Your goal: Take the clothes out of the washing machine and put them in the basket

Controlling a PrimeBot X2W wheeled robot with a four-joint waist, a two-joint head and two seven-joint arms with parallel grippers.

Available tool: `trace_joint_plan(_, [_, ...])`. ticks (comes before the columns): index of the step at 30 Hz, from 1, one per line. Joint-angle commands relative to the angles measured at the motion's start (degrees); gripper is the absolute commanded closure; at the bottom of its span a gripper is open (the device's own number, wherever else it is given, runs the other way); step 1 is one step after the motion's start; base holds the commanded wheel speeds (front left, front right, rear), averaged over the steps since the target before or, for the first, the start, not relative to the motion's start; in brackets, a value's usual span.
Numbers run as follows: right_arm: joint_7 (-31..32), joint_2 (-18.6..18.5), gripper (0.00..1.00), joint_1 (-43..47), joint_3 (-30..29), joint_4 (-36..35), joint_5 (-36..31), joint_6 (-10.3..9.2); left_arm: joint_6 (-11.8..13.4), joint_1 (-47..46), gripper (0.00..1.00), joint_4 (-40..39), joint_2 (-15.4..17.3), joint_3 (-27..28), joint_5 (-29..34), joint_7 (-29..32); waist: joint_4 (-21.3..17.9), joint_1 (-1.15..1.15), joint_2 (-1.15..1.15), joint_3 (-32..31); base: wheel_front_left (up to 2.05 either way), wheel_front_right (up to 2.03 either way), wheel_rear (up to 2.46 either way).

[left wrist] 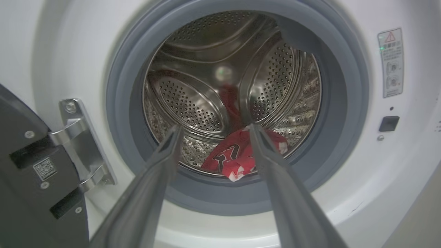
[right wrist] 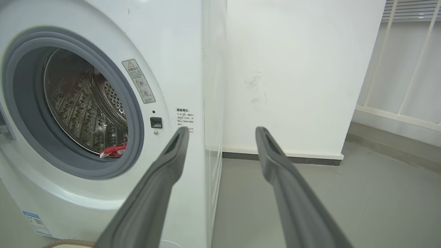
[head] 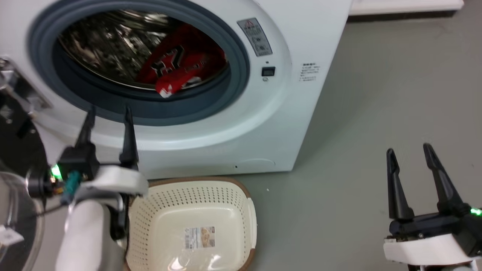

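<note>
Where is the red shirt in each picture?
Head view: red shirt, upper middle, inside the drum.
Left wrist view: red shirt, low centre, on the drum's front lip.
Right wrist view: red shirt, lower left, peeking over the grey rim.
Shared landmark: the warning sticker on the washing machine.

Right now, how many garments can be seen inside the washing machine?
1: a red jersey lying at the bottom front of the drum, one corner reaching the grey door seal. More could be hidden under it.
</note>
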Motion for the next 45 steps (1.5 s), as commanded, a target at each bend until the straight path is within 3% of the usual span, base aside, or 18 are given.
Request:
trace_joint_plan(1, [-0.16,-0.04,0.00,-1.45,0.04,-0.35,0.54,-0.02,-0.44,-3.46,0.00,1.39,1.01,0.69,0.38,-0.15,-2.15,0.00,0.00,3.33,0.00,0.00,0.00])
trace_joint_plan(16, [-0.16,-0.02,0.00,-9.40,-0.23,-2.06,4.00,-0.02,-4.44,-31.28,0.00,24.11,10.52,-1.81,3.30,2.41,-8.51,0.00,0.00,17.24,0.00,0.00,0.00])
trace_joint_plan(21, [-0.16,-0.02,0.00,-11.85,-0.29,-2.78,5.50,-0.02,-5.72,-41.42,0.00,30.06,13.69,-4.06,3.52,8.29,-10.35,0.00,0.00,21.70,0.00,0.00,0.00])
trace_joint_plan(30, [-0.15,-0.02,0.00,-15.16,-0.21,-4.03,8.38,-0.02,-6.48,-55.63,0.00,37.55,16.62,-11.03,0.24,21.72,-13.45,0.00,0.00,28.26,0.00,0.00,0.00])
trace_joint_plan(45, [-0.15,-0.03,0.00,-18.94,0.11,-6.88,12.17,-0.02,-6.53,-72.99,0.00,40.61,22.33,-25.39,-11.20,45.75,-17.11,0.00,0.00,37.47,0.00,0.00,0.00])
